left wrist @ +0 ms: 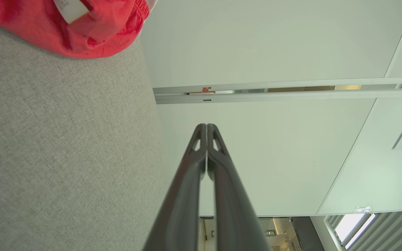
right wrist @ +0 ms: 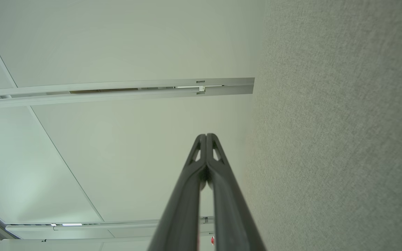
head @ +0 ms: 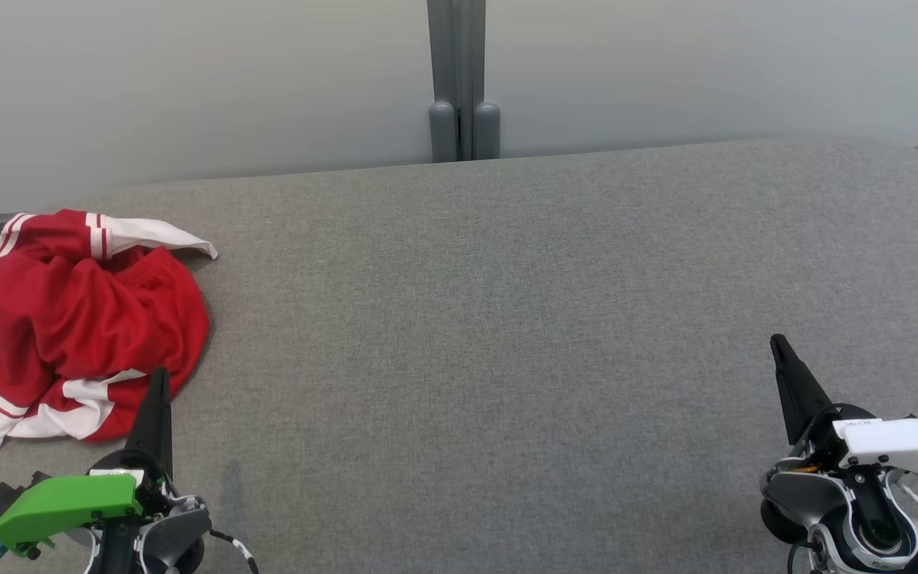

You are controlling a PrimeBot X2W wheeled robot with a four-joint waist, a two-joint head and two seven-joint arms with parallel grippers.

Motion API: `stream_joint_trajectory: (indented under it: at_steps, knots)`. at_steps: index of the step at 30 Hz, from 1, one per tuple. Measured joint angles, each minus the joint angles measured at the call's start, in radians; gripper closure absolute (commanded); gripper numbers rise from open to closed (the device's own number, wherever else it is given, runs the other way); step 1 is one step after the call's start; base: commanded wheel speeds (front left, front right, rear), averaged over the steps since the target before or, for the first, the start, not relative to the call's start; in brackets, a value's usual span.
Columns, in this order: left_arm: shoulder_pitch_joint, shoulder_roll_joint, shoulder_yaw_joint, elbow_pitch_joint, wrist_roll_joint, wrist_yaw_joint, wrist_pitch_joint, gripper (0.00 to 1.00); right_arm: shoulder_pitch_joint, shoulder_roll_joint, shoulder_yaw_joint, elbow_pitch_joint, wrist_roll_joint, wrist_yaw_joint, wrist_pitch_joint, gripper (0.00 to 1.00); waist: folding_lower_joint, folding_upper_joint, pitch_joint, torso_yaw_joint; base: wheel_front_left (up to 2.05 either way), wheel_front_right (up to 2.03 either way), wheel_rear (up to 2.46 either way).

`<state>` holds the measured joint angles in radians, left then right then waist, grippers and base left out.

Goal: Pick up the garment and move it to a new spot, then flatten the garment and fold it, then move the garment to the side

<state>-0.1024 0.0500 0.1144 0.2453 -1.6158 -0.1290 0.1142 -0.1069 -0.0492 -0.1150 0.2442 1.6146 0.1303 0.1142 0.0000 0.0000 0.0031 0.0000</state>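
The left pincer (head: 158, 381) is clenched, its two dark fingers pressed together on nothing, with its tip close beside the garment (head: 76, 319). The right pincer (head: 779, 344) is also clenched and empty, well apart on the other side. The garment, red with white stripes, lies crumpled at the left end of the grey cloth table (head: 507, 319), before a pale wall (head: 188, 80).

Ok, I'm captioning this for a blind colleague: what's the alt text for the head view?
A crumpled red and white garment lies at the left edge of a grey surface. The left gripper, shut, points up at its near edge; the right gripper, also shut, sits at the lower right.
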Motion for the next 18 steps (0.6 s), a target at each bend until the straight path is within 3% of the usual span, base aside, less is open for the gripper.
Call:
stream_joint_trajectory:
  at_steps: [18]
  knots:
    - [0.0, 0.0, 0.0, 0.0, 0.0, 0.0, 0.0, 1.0, 0.0, 0.0, 0.0, 0.0, 0.0, 0.0, 0.0, 1.0, 0.0, 0.0, 0.0, 0.0, 0.0, 0.0, 0.0]
